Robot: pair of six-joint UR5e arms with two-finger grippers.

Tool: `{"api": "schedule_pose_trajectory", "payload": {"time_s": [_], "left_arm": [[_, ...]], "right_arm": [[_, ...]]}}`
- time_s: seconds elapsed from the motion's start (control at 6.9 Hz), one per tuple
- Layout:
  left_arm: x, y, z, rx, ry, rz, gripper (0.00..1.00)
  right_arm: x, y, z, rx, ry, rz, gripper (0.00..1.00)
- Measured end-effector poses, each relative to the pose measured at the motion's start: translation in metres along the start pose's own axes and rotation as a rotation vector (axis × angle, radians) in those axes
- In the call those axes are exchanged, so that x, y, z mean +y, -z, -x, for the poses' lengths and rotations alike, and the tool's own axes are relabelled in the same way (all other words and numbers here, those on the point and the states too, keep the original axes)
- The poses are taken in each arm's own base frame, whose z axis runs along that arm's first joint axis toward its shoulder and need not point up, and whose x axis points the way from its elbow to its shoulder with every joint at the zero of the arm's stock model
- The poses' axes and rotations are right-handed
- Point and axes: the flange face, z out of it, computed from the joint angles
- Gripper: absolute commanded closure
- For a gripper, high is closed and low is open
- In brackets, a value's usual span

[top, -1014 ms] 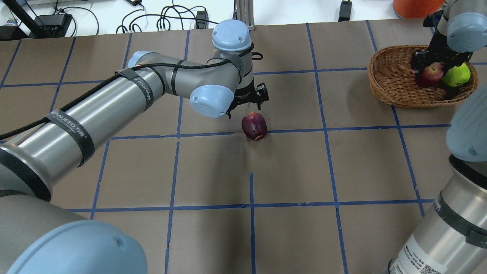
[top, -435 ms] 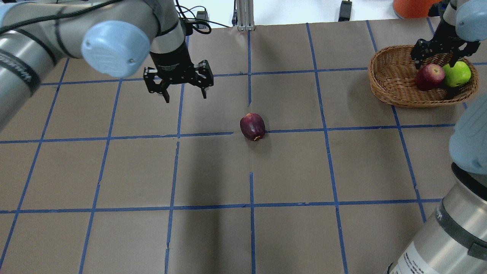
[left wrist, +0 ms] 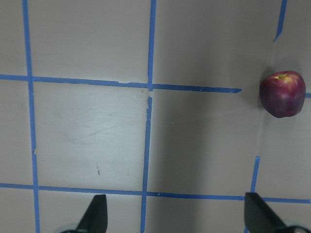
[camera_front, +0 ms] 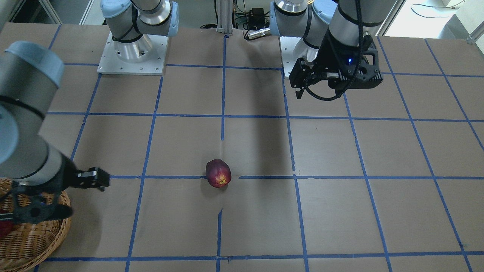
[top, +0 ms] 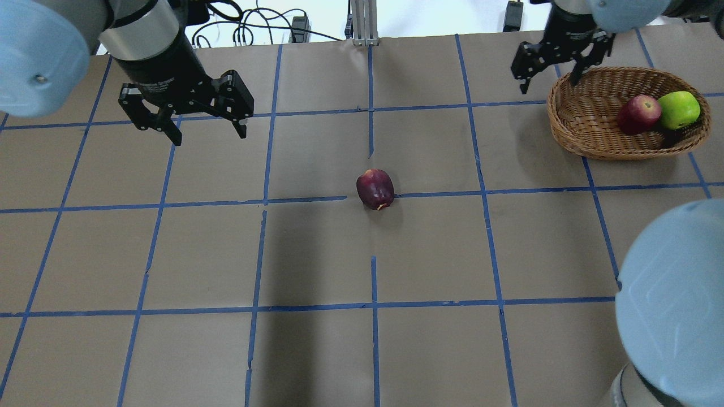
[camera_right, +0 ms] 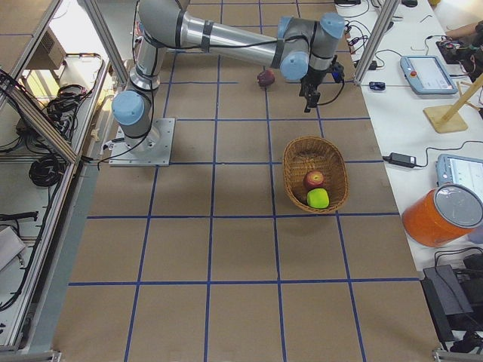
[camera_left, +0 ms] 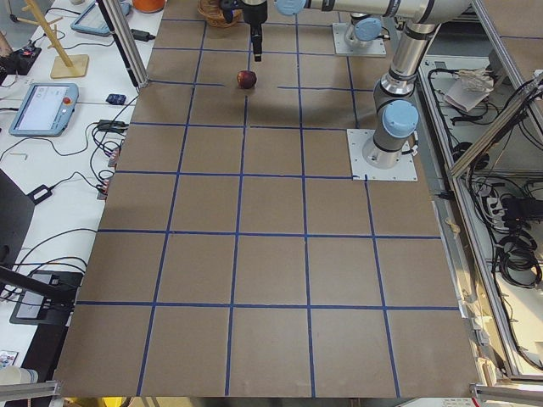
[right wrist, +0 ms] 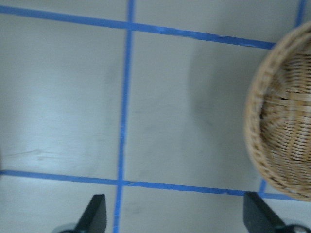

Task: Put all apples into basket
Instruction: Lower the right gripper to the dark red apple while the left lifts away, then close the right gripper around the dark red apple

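Overhead exterior | maroon apple [top: 375, 189] on blue tape line [top: 441, 194] | basket [top: 572, 142] well apart

Setting: robotics lab, enclosed test cell. Worktop [top: 430, 249] is papered brown and gridded with blue tape [top: 452, 303]. Robot arms [camera_right: 226, 39] are bolted down through metal base plates [camera_front: 109, 66]. Aluminium frame posts [camera_left: 119, 42] stand at the cell edge. The white side bench [camera_left: 89, 97] carries a teach pendant [camera_left: 38, 108]. Cable bundles [camera_left: 512, 250] hang outside the frame.
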Motion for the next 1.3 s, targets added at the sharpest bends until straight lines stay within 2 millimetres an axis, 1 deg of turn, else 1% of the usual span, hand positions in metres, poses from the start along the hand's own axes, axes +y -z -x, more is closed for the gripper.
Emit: {"api": "schedule_pose_trajectory", "payload": {"time_s": [0.14,0.29,0.43,0.58,0.72,0.87,1.01,1.3], "left_arm": [[0.003,0.003,0.003,0.003,0.005,-0.029,0.0],[0.009,0.004,0.004,0.006,0.006,-0.051,0.0],[0.014,0.004,0.005,0.007,0.008,-0.061,0.0],[0.017,0.004,0.006,0.007,0.009,-0.065,0.0],[0.017,0.003,0.006,0.007,0.01,-0.066,0.0],[0.017,0.003,0.007,0.006,0.01,-0.066,0.0],[0.017,0.003,0.008,0.006,0.008,-0.066,0.0],[0.017,0.004,0.008,0.006,0.008,-0.068,0.0]], "right_arm": [[0.004,-0.015,0.072,-0.04,0.083,0.027,0.0],[0.013,-0.04,0.126,-0.074,0.152,0.063,0.0],[0.022,-0.063,0.17,-0.101,0.205,0.082,0.0],[0.028,-0.084,0.201,-0.116,0.24,0.083,0.0],[0.034,-0.101,0.222,-0.121,0.262,0.084,0.0],[0.038,-0.112,0.236,-0.122,0.274,0.086,0.0],[0.038,-0.124,0.246,-0.125,0.281,0.086,0.0],[0.027,-0.154,0.255,-0.139,0.285,0.068,0.0]]}}
